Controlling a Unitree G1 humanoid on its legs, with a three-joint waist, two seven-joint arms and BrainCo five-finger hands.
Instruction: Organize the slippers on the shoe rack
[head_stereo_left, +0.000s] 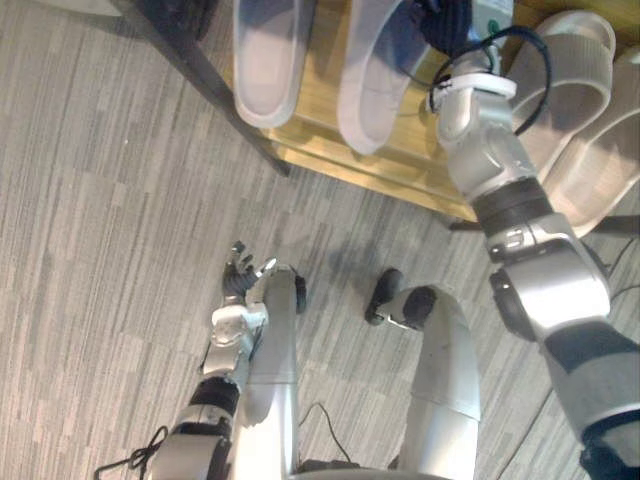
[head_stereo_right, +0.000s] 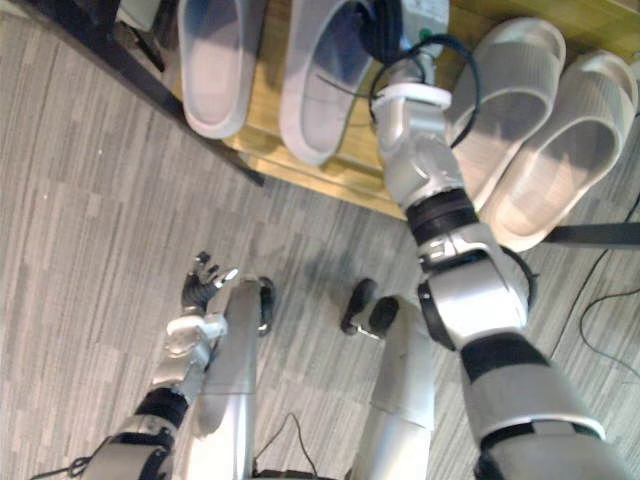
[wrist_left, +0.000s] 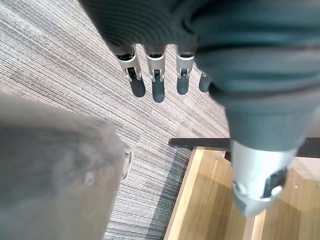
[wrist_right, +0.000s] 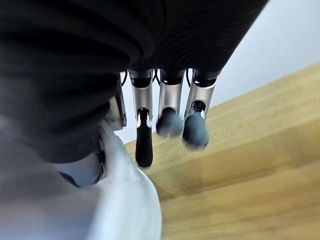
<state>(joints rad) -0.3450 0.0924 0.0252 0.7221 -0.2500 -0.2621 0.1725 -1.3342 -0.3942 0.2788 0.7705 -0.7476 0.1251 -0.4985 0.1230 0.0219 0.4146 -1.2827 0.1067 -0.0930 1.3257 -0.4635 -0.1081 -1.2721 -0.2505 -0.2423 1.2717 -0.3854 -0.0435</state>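
Up top, right hand (wrist_right: 170, 102) gripping slipper's side on shoe rack (head_stereo_right: 345, 172); left hand (head_stereo_left: 240, 276) slack

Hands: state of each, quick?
Left hand: open, holding nothing, over the carpet.
Right hand: partly closed on a pale slipper, above the wooden shelf.

No lettering can be read; the slippers (head_stereo_left: 265, 60) look plain; the wooden shoe rack (head_stereo_left: 318, 110) and carpet (head_stereo_left: 100, 250) show no legible print.
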